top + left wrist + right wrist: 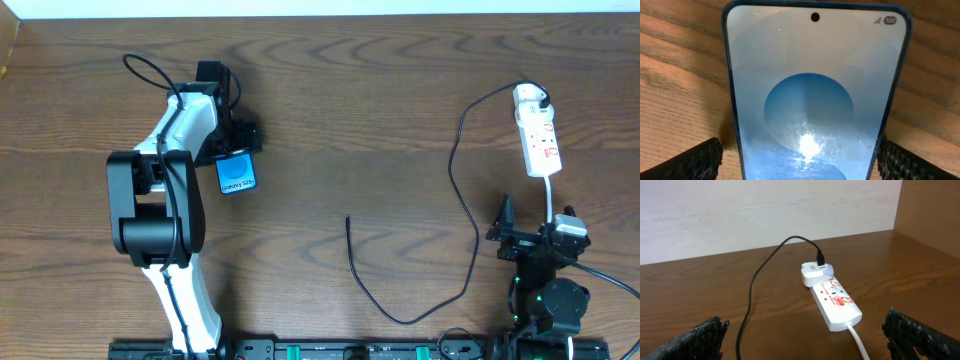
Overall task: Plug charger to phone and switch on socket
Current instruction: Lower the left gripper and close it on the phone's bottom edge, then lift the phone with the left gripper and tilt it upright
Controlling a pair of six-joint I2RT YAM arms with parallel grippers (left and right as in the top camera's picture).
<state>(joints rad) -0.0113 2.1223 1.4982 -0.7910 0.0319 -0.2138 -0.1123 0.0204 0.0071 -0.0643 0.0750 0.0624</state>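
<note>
A: Nearest the arms' side of the brown wooden table, the right gripper is seen with its jaws spread wide and nothing held between them.

B: Confirmed in the right wrist view: the right gripper is parted, and the white power strip and black cable are framed between its fingers.

A: The long thin black charger cable is laid in a loose loop. Its lowest bend is found near the front edge, and its free plug tip is pointed away from the arms, mid-table, well apart from everything else.

B: Further out on the left, the slim blue-screened phone is lain flat. Its long axis is run near-to-far, slightly tilted.

A: The left gripper is held over it, jaws wide apart, the phone straddled but not clamped. The camera-hole end is pointed away from the lens.

B: Farthest on the right, the small elongated white power strip with red markings is set lengthwise near-to-far. Its white cord is led out of the near end, toward the right gripper.

A: At its far end, the cable's black plug is seated in a white adapter.
</note>
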